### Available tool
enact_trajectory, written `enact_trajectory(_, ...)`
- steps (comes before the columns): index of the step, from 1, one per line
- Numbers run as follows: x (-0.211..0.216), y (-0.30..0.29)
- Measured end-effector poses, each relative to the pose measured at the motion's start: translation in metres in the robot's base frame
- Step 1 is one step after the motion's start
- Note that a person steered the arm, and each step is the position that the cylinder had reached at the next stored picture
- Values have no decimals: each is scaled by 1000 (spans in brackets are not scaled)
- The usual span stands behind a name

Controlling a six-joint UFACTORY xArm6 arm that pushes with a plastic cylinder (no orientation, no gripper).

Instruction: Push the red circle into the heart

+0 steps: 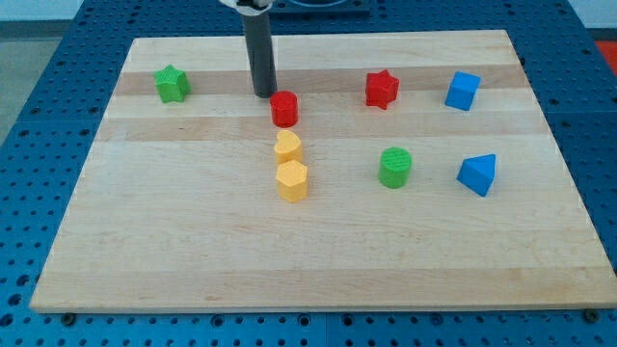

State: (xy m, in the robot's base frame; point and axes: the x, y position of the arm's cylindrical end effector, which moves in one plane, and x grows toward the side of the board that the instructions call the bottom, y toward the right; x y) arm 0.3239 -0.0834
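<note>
Just above the yellow heart (287,146) on the bench (145,251), you have the red circle (283,109) close but not yet touching, with the tool, a plain rod with nothing to open or shut, resting its tip (263,93) against the circle's upper-left side, so a short push remains.

Pale wooden board (318,260), visible grain in lengthwise strips, smooth satin finish. Beneath it, blue table surface (598,145), matt, dotted with regular holes. Rod dark, smooth, slight sheen, looks like metal or plastic; my tip (264,94). Blocks look like matt plastic, faint layered ridges: red circle (284,109), yellow heart (288,146), yellow hexagon (292,180), green circle (395,167).
</note>
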Motion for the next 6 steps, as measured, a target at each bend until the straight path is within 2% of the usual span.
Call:
enact_trajectory(1,33,17)
enact_trajectory(2,35,24)
enact_trajectory(3,3,0)
enact_trajectory(4,-17,24)
enact_trajectory(5,-16,68)
enact_trajectory(6,8,81)
